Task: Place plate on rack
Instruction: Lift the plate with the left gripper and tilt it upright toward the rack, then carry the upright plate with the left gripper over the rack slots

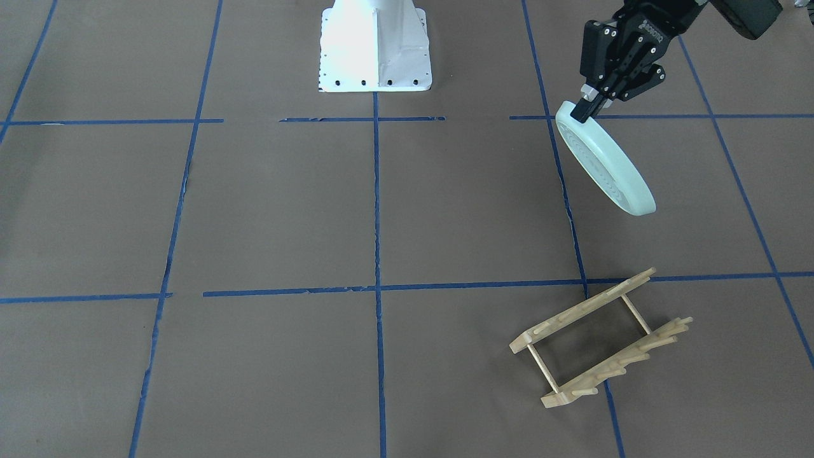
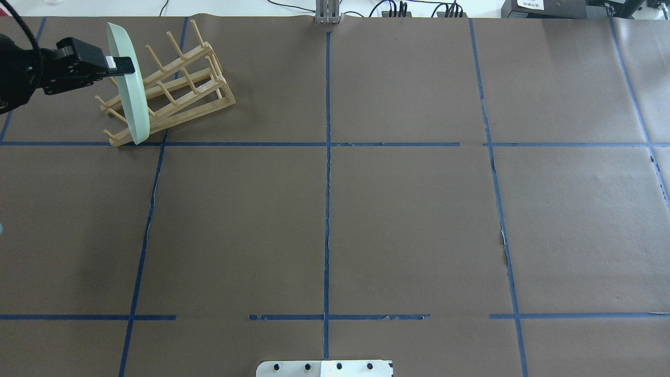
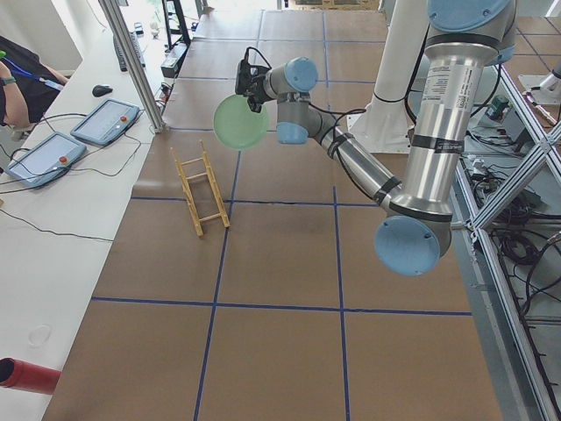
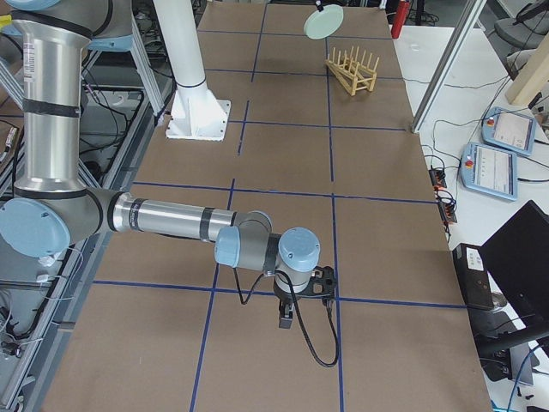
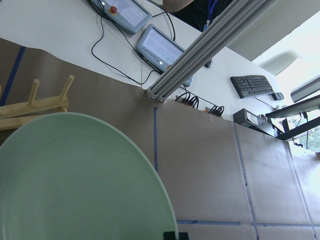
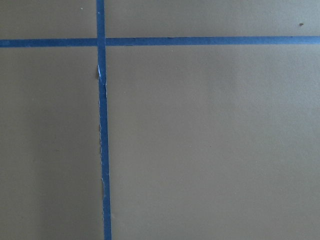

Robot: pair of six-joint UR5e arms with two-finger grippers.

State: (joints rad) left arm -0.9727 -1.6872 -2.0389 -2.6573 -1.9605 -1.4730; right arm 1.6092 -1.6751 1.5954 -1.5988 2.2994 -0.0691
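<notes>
Pinched on the rim of the plate [image 1: 604,159], my left gripper [image 1: 584,112] hides most of its own fingertips behind that rim. My left wrist camera catches only a dark sliver of the fingers [image 5: 171,235] at its bottom edge. The plate's green face fills the lower left of that view and is cut off left and below. My right gripper [image 4: 286,318] appears only small, from the side camera, low over the table. Its own camera shows just brown paper and blue tape, so I cannot tell whether it is spread or pressed together.

My left jaws are drawn in to a narrow pinch on the raised rim. The plate hangs from that grip on edge and tilted, off the table, touching only my fingers, with its ringed face visible from the front.

Below and ahead of the hand, the rack [image 1: 582,310] sits on the paper with its pegs up, skewed to the tape grid. From overhead the plate's lower edge overlaps the rack's nearest end, but the front view shows bare table between them. The white base mount [image 1: 375,44] stands well off to the hand's side, and the operator tablets [image 3: 105,121] lie beyond the rack
</notes>
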